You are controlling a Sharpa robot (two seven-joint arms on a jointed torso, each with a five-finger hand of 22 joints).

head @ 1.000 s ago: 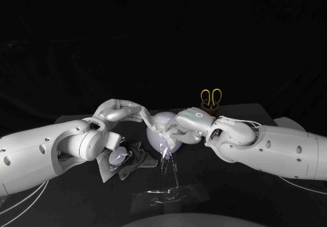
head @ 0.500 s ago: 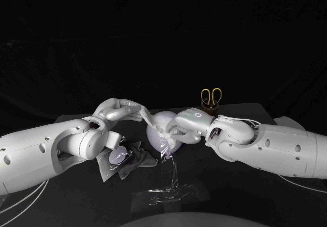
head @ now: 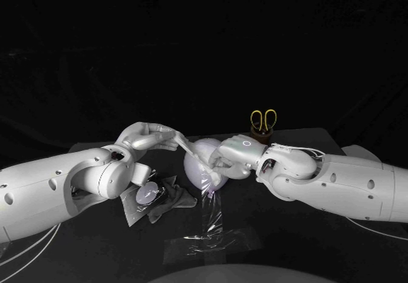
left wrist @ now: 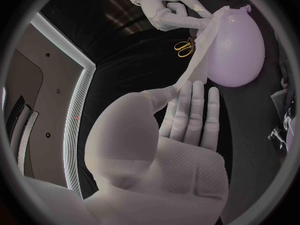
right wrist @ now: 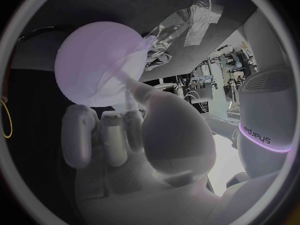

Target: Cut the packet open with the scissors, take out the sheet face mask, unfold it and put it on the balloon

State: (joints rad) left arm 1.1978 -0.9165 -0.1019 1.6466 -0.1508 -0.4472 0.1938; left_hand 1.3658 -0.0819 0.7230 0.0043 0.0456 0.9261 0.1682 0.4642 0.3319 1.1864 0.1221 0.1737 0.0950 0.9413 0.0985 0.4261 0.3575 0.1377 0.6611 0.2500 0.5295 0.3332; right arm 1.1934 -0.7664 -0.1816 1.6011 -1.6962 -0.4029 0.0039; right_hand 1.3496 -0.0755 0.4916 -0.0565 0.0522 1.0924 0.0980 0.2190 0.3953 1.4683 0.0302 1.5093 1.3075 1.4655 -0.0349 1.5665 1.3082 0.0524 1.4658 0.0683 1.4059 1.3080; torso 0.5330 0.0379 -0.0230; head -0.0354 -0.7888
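Observation:
A pale lilac balloon (head: 202,171) stands in the middle of the table. The white sheet mask (head: 194,156) is stretched as a narrow strip across its front. My left hand (head: 151,137) pinches one end of the mask at the balloon's left. My right hand (head: 234,154) pinches the other end close against the balloon's right side. In the left wrist view the mask (left wrist: 201,52) runs from my left hand (left wrist: 182,120) along the balloon (left wrist: 235,45) to my right hand (left wrist: 167,6). In the right wrist view my right hand (right wrist: 122,130) sits just below the balloon (right wrist: 97,60).
A clear film (head: 210,215) hangs from the balloon down to the table front, also seen as a crumpled film (right wrist: 181,27). The opened packet (head: 149,194) lies on a dark cloth (head: 174,200) beside my left arm. Yellow-handled scissors (head: 263,121) stand in a holder behind my right hand.
The mask strip now lies straighter and tauter across the balloon. Both hands have barely shifted.

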